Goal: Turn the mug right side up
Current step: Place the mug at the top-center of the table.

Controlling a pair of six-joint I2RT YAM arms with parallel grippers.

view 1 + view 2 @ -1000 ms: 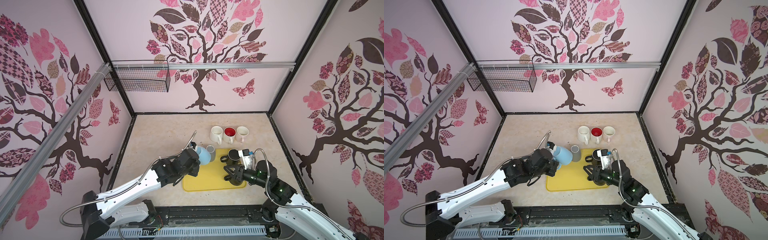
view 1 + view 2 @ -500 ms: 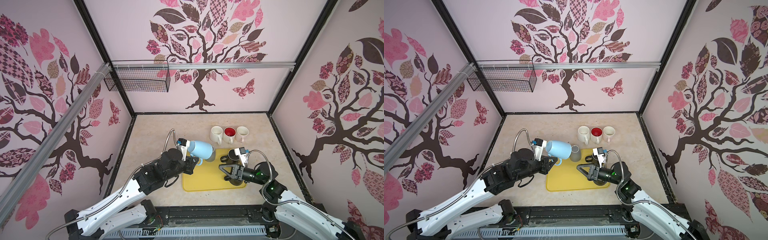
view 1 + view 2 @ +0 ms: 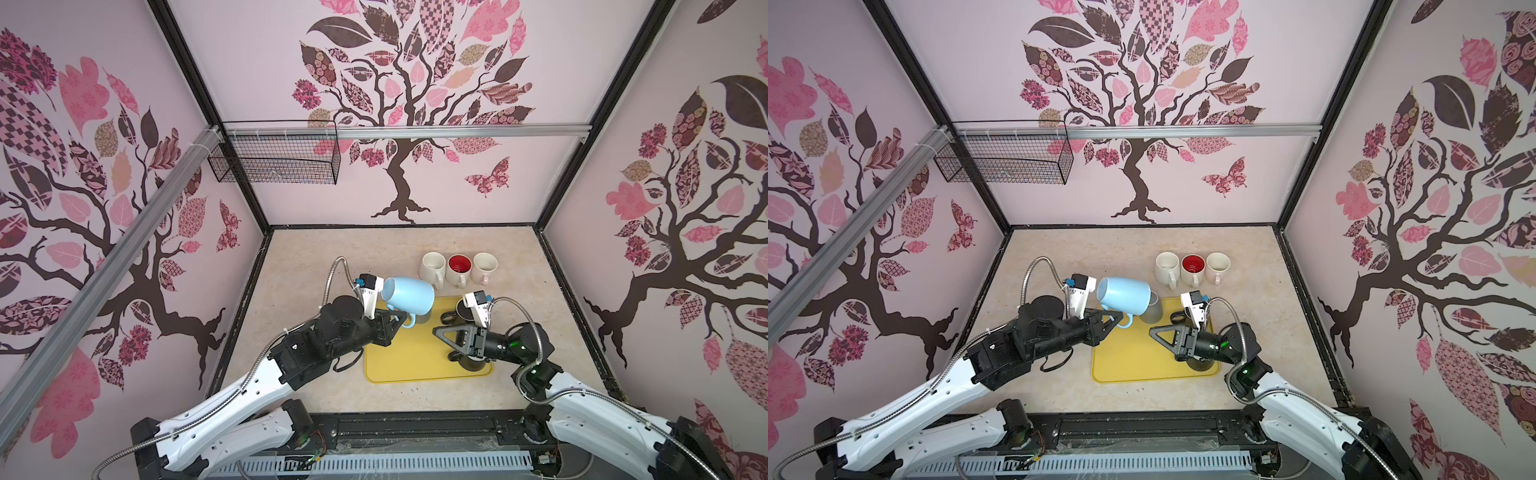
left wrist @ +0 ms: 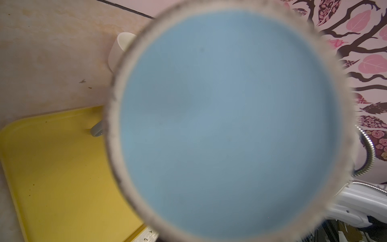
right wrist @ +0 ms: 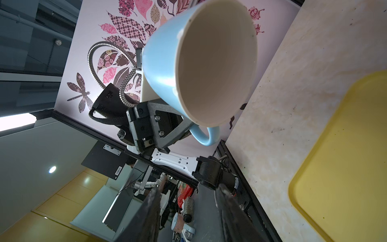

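**A:** Who has the mug, and where is it?

**B:** Nearest us, the left end effector (image 3: 394, 323) is clamped on the handle of the blue mug (image 3: 409, 294). The mug hangs in the air on its side, above the 11 o'clock corner of the yellow tray (image 3: 407, 365). Its mouth faces 3 o'clock, so it is not yet upright.

**A:** And the other arm?

**B:** The right end effector (image 5: 188, 188) sits at about 4 o'clock from the mug, over the tray. Its fingers are apart with nothing between them, and they point toward the mug's open mouth.

**A:** How will the mug handle?

**B:** I judge it to be glazed ceramic: stiff, slick, fairly heavy for a handle grip, and likely to chip if dropped on the tabletop (image 3: 299, 257). Held by the handle alone, it could swing. The wall at the rim, one finger inside and one outside, looks like the surer second hold.

**A:** What lies beyond?

**B:** A grey cup (image 3: 1152, 309) stands just behind the mug. A black mug (image 3: 460, 311) is near the tray's 1 o'clock corner. Farther out at 1 o'clock is a row of three mugs (image 3: 459, 268).

**A:** Any writing?

**B:** None shows on the mug, which is plain blue outside and cream inside.
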